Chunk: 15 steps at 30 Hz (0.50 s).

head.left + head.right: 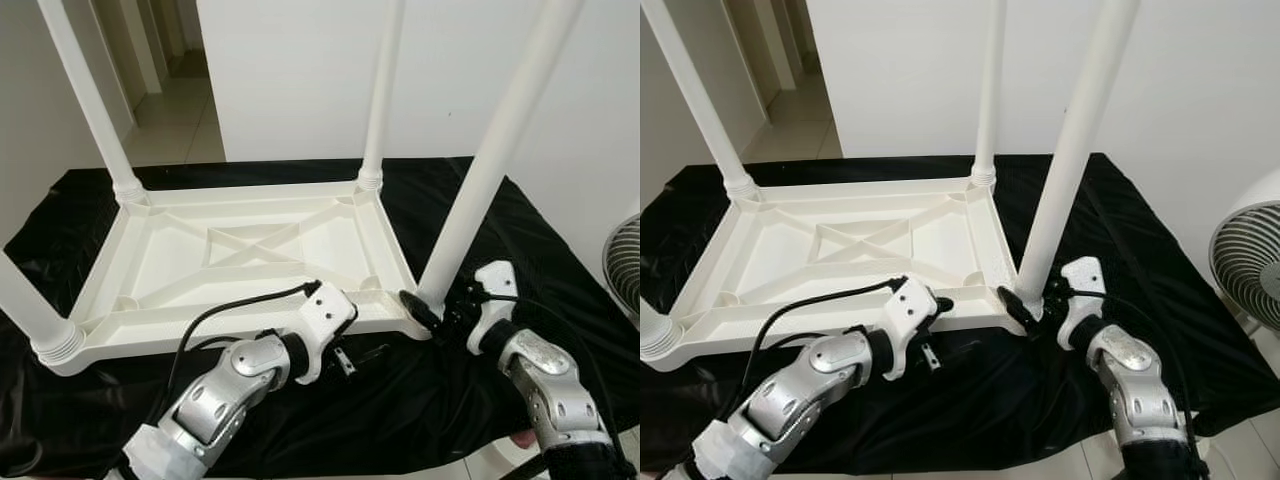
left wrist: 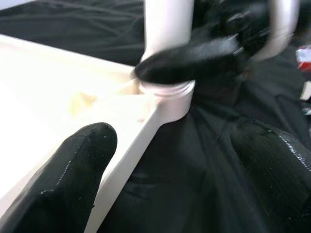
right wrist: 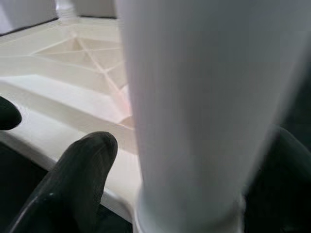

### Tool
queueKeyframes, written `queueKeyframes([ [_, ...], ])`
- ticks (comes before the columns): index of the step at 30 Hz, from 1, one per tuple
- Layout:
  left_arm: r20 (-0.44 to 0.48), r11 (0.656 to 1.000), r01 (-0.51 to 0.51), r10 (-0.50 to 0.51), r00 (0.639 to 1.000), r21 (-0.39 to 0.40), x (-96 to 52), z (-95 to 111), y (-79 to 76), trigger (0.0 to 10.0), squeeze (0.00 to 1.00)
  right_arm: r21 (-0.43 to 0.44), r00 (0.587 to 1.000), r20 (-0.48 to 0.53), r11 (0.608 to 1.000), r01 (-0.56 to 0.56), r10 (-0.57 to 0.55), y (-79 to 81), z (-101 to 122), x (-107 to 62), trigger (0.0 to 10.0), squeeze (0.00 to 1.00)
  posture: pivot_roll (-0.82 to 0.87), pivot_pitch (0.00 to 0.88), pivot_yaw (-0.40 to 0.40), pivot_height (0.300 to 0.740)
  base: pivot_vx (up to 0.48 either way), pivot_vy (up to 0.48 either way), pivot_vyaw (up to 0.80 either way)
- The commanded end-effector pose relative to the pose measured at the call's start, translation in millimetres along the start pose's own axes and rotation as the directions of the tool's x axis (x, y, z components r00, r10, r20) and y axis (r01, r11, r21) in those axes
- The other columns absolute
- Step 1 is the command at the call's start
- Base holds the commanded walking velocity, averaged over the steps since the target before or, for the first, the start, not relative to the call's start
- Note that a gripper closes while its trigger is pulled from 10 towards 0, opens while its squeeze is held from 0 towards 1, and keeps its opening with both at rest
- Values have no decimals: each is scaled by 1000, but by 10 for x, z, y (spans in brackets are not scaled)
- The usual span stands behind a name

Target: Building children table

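The white plastic children's table [image 1: 250, 250] lies upside down on a black cloth [image 1: 420, 400], four legs upright. The right gripper [image 1: 432, 305] is open around the near right leg [image 1: 490, 170] at its base, one finger either side. The left gripper [image 1: 350, 345] is spread apart, one finger [image 2: 73, 170] over the tabletop's near rim, the other over cloth.

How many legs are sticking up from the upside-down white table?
4. One at the far left corner, one at the far right corner, one at the near left corner, and one at the near right corner, with the right tool around its base.
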<state>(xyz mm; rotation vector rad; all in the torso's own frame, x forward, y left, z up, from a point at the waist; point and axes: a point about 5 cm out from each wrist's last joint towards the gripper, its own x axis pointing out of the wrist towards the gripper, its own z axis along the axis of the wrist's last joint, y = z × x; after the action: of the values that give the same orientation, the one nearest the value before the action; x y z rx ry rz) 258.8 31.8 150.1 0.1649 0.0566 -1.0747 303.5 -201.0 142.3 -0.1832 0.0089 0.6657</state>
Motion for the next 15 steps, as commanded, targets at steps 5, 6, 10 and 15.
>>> queueKeyframes([
  [5, -6, 999, 53, -53, 999, -4, -51, -6, -28, 10000, 0, -35, 994, -35, 994, -108, 107, -2, -37, 231, 10000, 0, -4, 0, -22, 740, 0, 0, 0],
  [6, -6, 999, 48, -48, 999, -5, -55, -6, -23, 10000, 0, -31, 992, -32, 992, -120, 119, -4, -30, 257, 10000, 0, 4, 0, -26, 740, 0, 0, 0],
  [10, -6, 999, 37, -37, 999, -5, -68, 0, -16, 10000, 0, -33, 987, -24, 987, -160, 159, -7, -1, 353, 2824, 0, 17, 0, -29, 740, 0, 0, 0],
  [15, -5, 1000, 29, -29, 1000, -5, -81, 4, -4, 10000, 0, -33, 981, -18, 981, -192, 191, -4, 6, 370, 0, 0, 20, 0, -31, 740, 0, 0, 0],
])
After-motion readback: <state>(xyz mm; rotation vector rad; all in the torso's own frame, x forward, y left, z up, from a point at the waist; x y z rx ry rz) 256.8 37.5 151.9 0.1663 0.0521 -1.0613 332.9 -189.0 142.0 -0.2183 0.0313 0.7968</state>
